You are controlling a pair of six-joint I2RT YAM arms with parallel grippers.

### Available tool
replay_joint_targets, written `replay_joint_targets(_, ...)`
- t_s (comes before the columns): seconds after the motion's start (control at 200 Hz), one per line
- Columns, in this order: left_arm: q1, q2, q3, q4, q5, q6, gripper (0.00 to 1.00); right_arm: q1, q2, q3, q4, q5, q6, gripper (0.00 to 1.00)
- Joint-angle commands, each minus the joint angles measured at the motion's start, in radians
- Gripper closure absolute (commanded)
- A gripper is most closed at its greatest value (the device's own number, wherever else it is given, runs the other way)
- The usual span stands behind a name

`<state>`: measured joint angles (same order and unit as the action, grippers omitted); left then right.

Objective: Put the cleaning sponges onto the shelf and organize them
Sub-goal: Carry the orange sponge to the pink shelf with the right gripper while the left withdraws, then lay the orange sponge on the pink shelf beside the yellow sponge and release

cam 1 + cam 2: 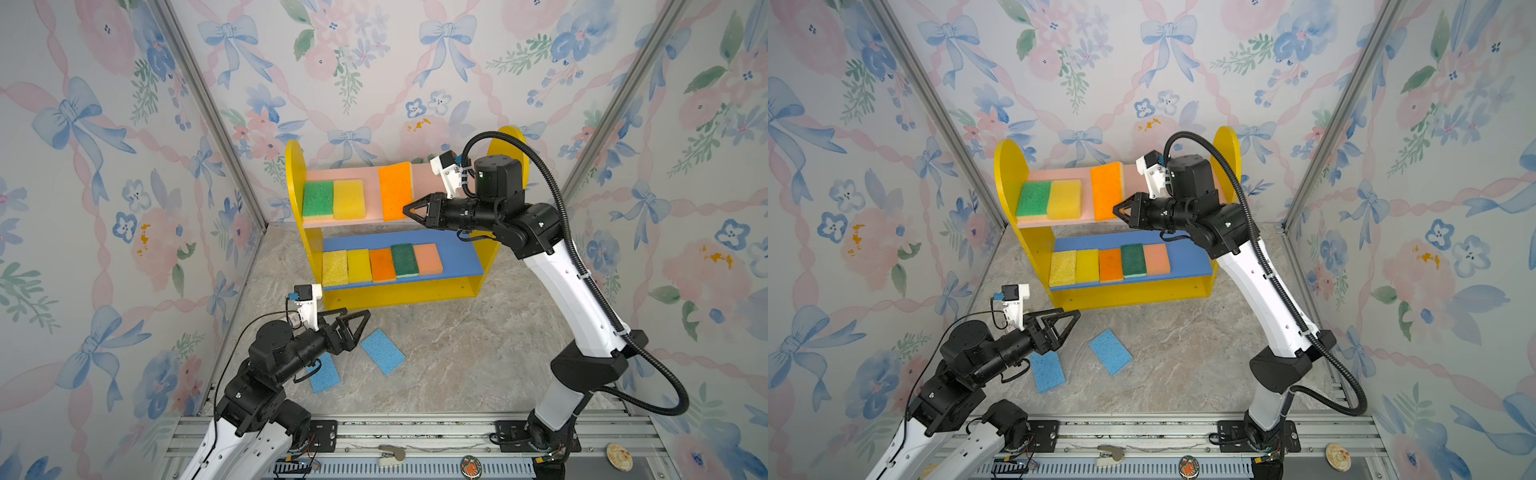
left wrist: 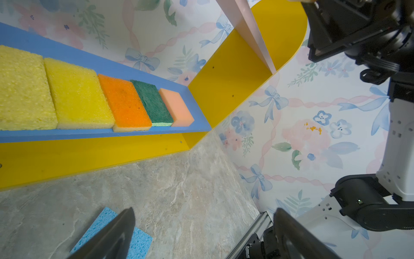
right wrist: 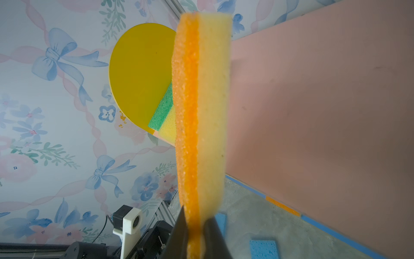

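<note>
The shelf [image 1: 296,166] [image 1: 1007,166] stands at the back, with yellow sides, a pink upper board [image 3: 324,101] and a blue lower board [image 2: 67,53]. A green sponge [image 1: 318,198] and a yellow sponge [image 1: 349,199] lie on the pink board. My right gripper [image 1: 405,210] [image 1: 1115,210] [image 3: 195,215] is shut on the near edge of an orange sponge [image 1: 395,191] [image 3: 188,112], held just over the pink board. Several sponges line the blue board. Two light blue sponges [image 1: 382,351] [image 1: 324,374] lie on the table. Above them my left gripper [image 1: 356,313] [image 2: 203,210] is open and empty.
Flowered walls close in on three sides. A metal rail [image 1: 415,432] with both arm bases runs along the front edge, with a few small items [image 1: 390,455] lying in front of it. The right arm reaches across the shelf's right side panel.
</note>
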<state>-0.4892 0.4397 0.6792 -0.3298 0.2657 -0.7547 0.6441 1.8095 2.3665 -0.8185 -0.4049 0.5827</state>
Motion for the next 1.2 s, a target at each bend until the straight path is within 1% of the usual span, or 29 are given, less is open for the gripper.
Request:
replay_joint_targets(0.0,0.006,-0.005,0.017,-0.023,0.006,0.04,0.02,-0.014,0.074,0.115,-0.079,-0.042,0.004,0.86)
replay_joint_targets(0.095,0.006,-0.009,0.016,-0.031,0.009,0.047,0.02,-0.023,0.126,0.162,-0.066,-0.056,0.028,0.86)
replay_joint_targets(0.16,0.006,-0.012,0.013,-0.032,0.013,0.049,0.02,-0.027,0.145,0.164,-0.037,-0.07,0.035,0.86)
replay_joint_targets(0.175,0.006,-0.013,0.011,-0.032,0.015,0.05,0.02,-0.029,0.149,0.165,-0.03,-0.074,0.064,0.86)
replay_joint_targets(0.2,0.006,-0.015,0.011,-0.032,0.016,0.05,0.02,-0.03,0.155,0.165,-0.018,-0.081,0.075,0.86)
replay_joint_targets(0.33,0.006,-0.024,0.011,-0.038,0.02,0.053,0.02,-0.035,0.193,0.191,0.001,-0.085,0.094,0.85)
replay_joint_targets(0.38,0.006,-0.026,0.011,-0.043,0.02,0.055,0.02,-0.034,0.209,0.205,-0.001,-0.086,0.097,0.79)
replay_joint_targets(0.425,0.006,-0.027,0.011,-0.045,0.022,0.056,0.02,-0.034,0.218,0.215,-0.01,-0.081,0.099,0.67)
replay_joint_targets(0.445,0.006,-0.027,0.011,-0.046,0.022,0.057,0.02,-0.035,0.221,0.221,-0.015,-0.077,0.096,0.63)
replay_joint_targets(0.505,0.006,-0.029,0.011,-0.047,0.023,0.058,0.02,-0.034,0.218,0.22,-0.029,-0.063,0.085,0.59)
replay_joint_targets(0.6,0.006,-0.025,0.011,-0.048,0.023,0.06,0.02,-0.035,0.199,0.22,-0.081,0.005,0.056,0.51)
replay_joint_targets(0.66,0.005,-0.02,0.015,-0.047,0.023,0.061,0.02,-0.035,0.187,0.217,-0.111,0.036,0.049,0.48)
replay_joint_targets(0.675,0.006,-0.018,0.016,-0.047,0.023,0.063,0.02,-0.034,0.184,0.216,-0.117,0.04,0.021,0.48)
replay_joint_targets(0.72,0.006,-0.013,0.019,-0.047,0.023,0.065,0.02,-0.034,0.175,0.212,-0.132,0.06,0.006,0.45)
replay_joint_targets(0.92,0.005,-0.01,0.028,-0.047,0.021,0.067,0.02,-0.032,0.156,0.197,-0.154,0.124,-0.027,0.4)
replay_joint_targets(1.07,0.006,-0.021,0.029,-0.057,0.014,0.068,0.02,-0.024,0.178,0.203,-0.105,0.098,-0.011,0.4)
replay_joint_targets(1.195,0.006,-0.022,0.036,-0.079,0.008,0.077,0.02,-0.02,0.232,0.255,-0.088,0.057,0.007,0.4)
